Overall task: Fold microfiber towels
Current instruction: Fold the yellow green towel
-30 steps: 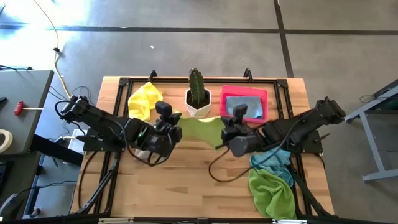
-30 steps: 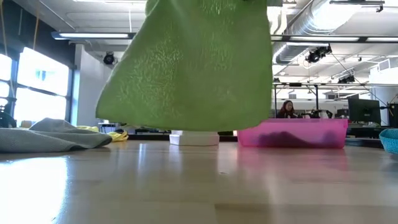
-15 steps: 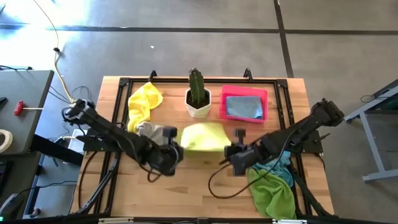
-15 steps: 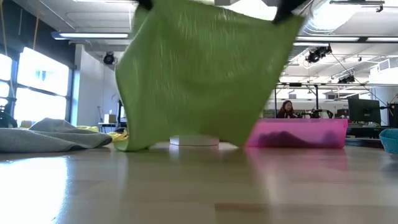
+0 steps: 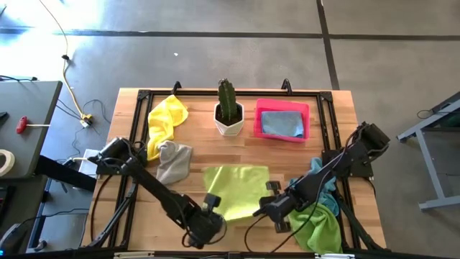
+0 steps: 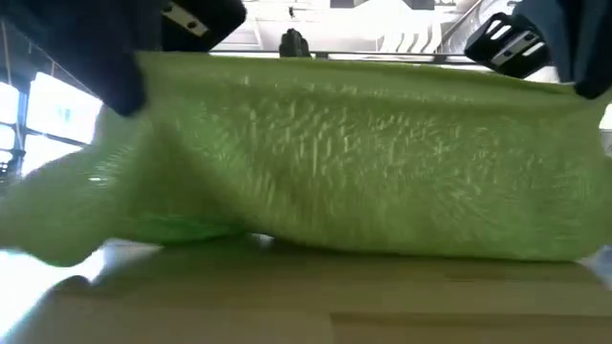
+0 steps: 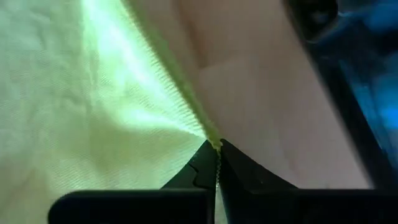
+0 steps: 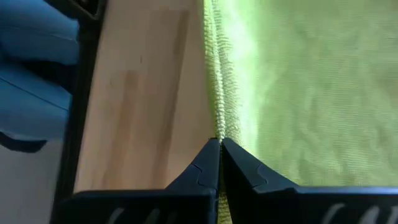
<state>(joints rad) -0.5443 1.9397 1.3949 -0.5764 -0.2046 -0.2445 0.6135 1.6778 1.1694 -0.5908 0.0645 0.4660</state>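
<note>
Pinching lime green towel (image 5: pixel 235 188) corners, left tool (image 5: pixel 210 216), right tool (image 5: pixel 267 210), cloth stretched between.

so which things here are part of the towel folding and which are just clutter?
Job:
- lime green microfiber towel, pinched by left gripper and right gripper
- yellow towel
- grey towel
- light blue towel
- second green towel

Lying about:
- potted green cactus
- rigid pink tray

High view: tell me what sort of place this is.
Probably a lab or workshop set up for robot trials. A wooden table with a black frame stands on bare concrete floor, cables trail across it, and a side bench holds tools.
</note>
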